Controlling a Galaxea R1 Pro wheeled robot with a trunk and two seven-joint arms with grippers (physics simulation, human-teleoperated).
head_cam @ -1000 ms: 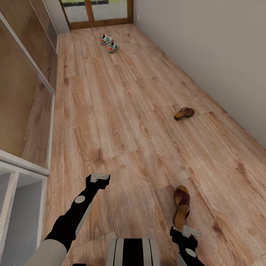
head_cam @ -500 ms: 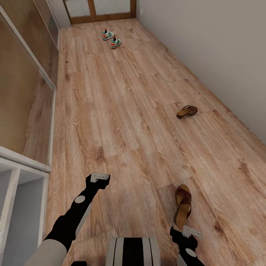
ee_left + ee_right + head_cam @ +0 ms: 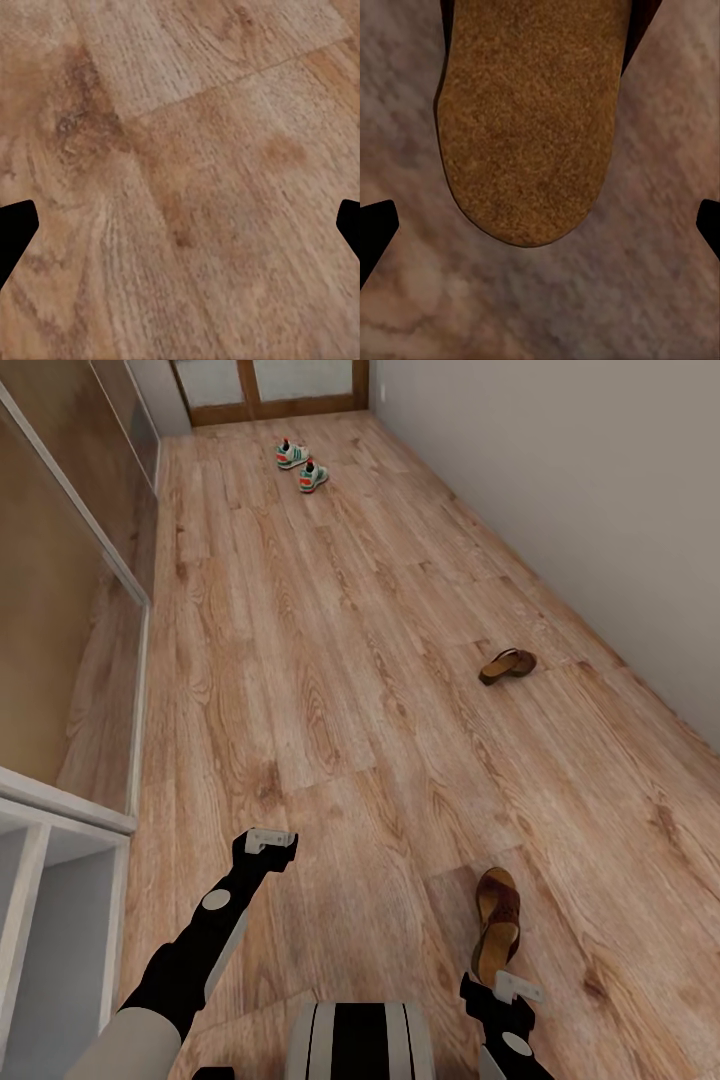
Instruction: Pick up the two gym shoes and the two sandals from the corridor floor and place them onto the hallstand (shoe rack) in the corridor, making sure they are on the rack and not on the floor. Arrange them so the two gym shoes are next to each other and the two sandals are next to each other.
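Light brown wood-plank corridor floor (image 3: 330,660) pretty much everywhere, with the two white gym shoes (image 3: 301,465) sitting side by side way down by the door, one dark brown sandal (image 3: 506,664) off near the right wall and the other sandal (image 3: 497,922) lying just in front of the right gripper (image 3: 505,992). That gripper hangs right over the sandal's tan heel end with its fingers spread wide and nothing between them, and the left gripper (image 3: 268,843) is spread wide too, above bare planks. A corner of the white hallstand (image 3: 55,830) pokes in at the left, nothing on the part I can see.
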